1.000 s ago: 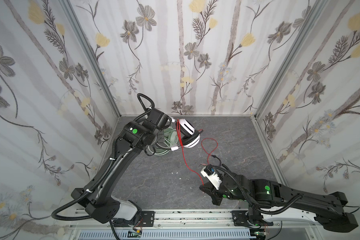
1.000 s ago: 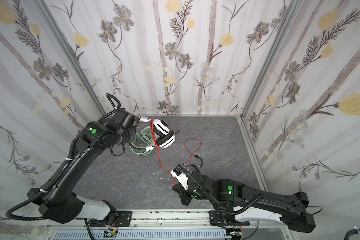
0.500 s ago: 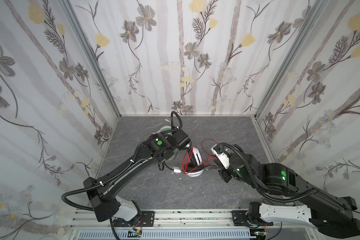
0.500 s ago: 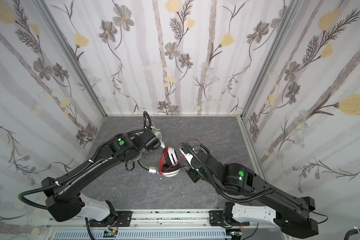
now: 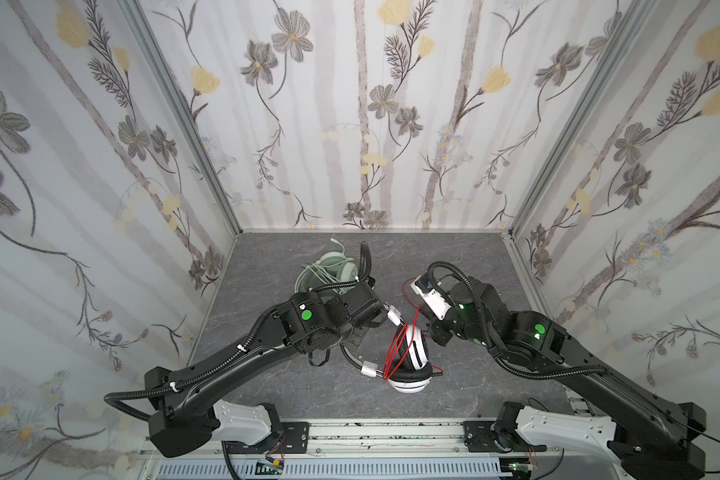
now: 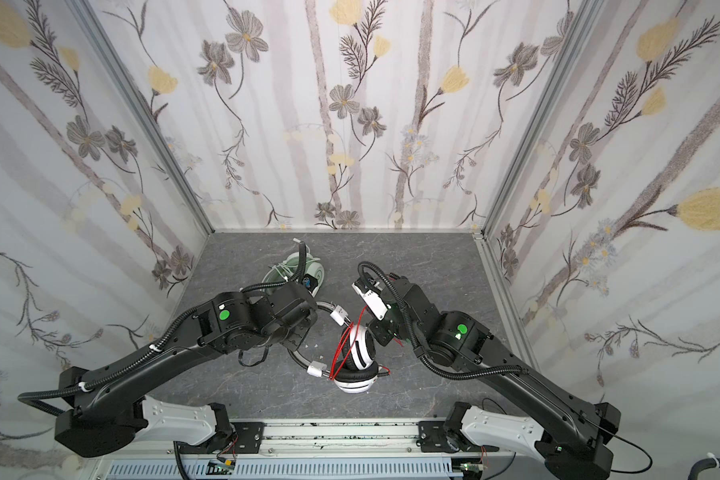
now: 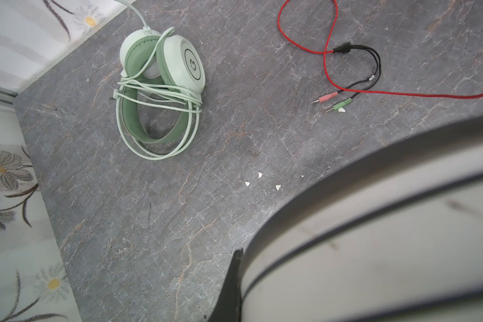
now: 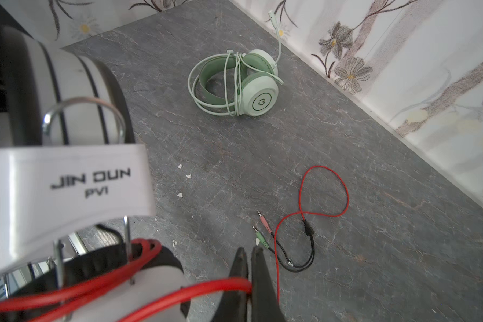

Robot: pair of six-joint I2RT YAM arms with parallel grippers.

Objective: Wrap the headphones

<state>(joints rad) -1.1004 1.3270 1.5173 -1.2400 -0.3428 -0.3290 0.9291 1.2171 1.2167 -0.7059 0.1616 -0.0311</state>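
Arms converged: right claw [image 8: 249,252] pinches thin red cord [image 8: 212,287], left claw [image 7: 239,260] clamps curved white headband [image 7: 374,237].

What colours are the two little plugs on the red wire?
A pink plug and a green plug, clearest in the left wrist view.

Rear headset [image 5: 335,270] on table [image 5: 454,257], near back wall [image 5: 371,166]. Front headset [image 5: 414,353] nearer the front, between left arm [image 5: 267,349] and right arm [image 5: 537,345].
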